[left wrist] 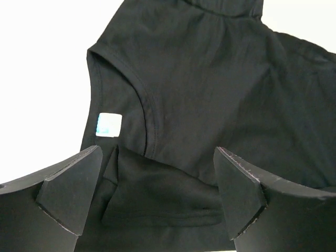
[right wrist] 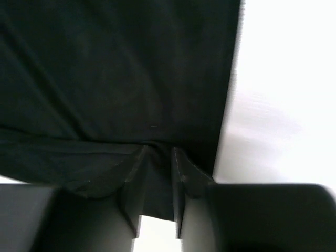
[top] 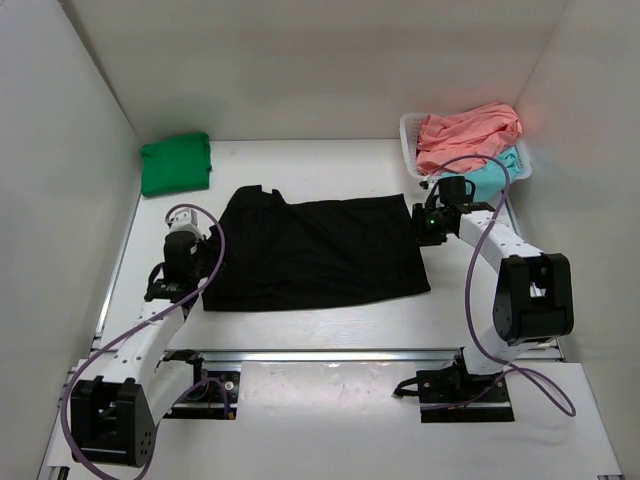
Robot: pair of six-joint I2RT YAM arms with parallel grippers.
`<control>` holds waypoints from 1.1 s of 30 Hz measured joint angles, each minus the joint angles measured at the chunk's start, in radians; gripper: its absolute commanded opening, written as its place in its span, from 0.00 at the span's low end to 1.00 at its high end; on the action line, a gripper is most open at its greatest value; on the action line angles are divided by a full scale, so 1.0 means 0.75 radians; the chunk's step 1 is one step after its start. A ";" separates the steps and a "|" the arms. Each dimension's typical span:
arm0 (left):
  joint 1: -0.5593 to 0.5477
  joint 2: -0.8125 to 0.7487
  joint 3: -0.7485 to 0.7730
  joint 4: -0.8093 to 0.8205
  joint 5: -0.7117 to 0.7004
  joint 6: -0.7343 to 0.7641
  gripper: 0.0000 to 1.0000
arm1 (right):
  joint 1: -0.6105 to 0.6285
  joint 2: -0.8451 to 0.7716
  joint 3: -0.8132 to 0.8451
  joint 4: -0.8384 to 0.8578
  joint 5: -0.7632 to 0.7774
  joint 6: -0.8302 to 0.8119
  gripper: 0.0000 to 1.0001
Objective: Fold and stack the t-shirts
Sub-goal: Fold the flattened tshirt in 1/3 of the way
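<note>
A large black t-shirt lies spread flat in the middle of the table. My left gripper hovers open over its left edge. In the left wrist view the open gripper straddles a folded sleeve, with the pale label near the neckline. My right gripper is at the shirt's far right corner. In the right wrist view it is closing, still partly open, over the black cloth. A folded green t-shirt lies at the back left. The coral-pink t-shirt and the teal one are in the basket.
The white plastic basket stands at the back right corner against the wall. White walls close in the table on the left, back and right. A metal rail with the arm bases runs along the near edge.
</note>
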 measured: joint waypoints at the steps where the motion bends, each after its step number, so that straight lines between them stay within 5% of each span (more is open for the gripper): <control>1: -0.002 0.011 0.000 -0.002 0.007 0.001 0.99 | 0.011 0.000 -0.008 0.011 -0.016 -0.006 0.19; 10: -0.074 0.349 0.046 0.091 0.022 -0.072 0.98 | 0.149 0.109 -0.009 0.229 -0.119 0.043 0.17; 20: -0.085 1.020 0.597 -0.087 0.014 -0.101 0.97 | 0.164 0.364 0.130 0.182 -0.119 0.097 0.12; 33: -0.094 0.864 0.488 -0.317 0.072 -0.089 0.99 | 0.196 0.284 0.020 -0.006 -0.141 0.122 0.11</control>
